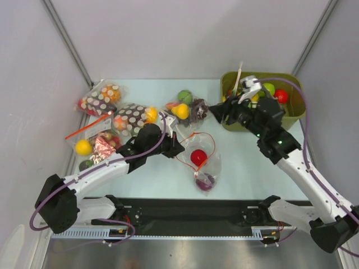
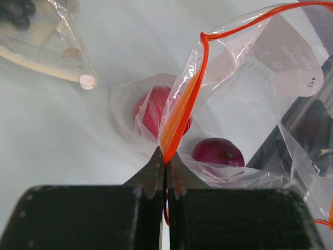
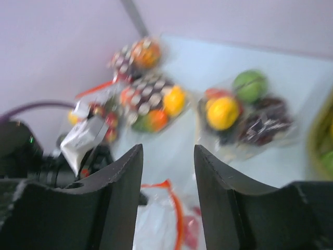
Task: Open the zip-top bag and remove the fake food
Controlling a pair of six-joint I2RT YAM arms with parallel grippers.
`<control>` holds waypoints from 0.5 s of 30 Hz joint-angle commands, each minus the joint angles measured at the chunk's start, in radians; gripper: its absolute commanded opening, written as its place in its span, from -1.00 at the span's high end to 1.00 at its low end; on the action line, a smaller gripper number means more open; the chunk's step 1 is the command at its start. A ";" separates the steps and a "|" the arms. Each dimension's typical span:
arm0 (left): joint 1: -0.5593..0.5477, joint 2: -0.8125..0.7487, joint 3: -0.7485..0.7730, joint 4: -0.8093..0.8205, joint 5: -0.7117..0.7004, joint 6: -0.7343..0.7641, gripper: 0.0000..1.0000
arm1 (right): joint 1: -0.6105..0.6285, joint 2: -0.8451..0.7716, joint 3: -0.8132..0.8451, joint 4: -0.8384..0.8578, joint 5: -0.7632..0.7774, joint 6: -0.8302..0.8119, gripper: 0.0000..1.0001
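The zip-top bag [image 1: 208, 167] lies at the table's middle with its red-orange zip strip [image 1: 208, 136] spread in an open loop. A red ball [image 1: 197, 157] and a round purple piece [image 1: 206, 180] show inside it; the green and grey pieces are not visible. My left gripper [image 1: 178, 148] is shut on the strip at the mouth's left end; in the left wrist view its tips [image 2: 166, 159] pinch the strip [image 2: 184, 109] above the red ball [image 2: 151, 109] and purple piece [image 2: 218, 152]. My right gripper [image 1: 216, 114] is open and empty, raised beyond the bag [image 3: 161, 224].
A green bin [image 1: 291, 77] with toy pieces stands at the back right. A clear bag with a green ball and yellow piece [image 1: 185, 106] lies behind the zip-top bag. Two brown dotted bags [image 1: 132, 116] [image 1: 101, 98] and a bag with a yellow ball [image 1: 92, 145] lie at the left.
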 commanded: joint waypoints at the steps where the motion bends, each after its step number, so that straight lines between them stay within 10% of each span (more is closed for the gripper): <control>1: -0.002 0.007 0.043 0.033 0.014 0.005 0.99 | 0.126 0.063 -0.031 -0.122 -0.026 0.016 0.03; 15: -0.002 0.006 0.042 0.033 0.001 0.005 1.00 | 0.388 0.234 -0.059 -0.351 0.155 -0.009 0.14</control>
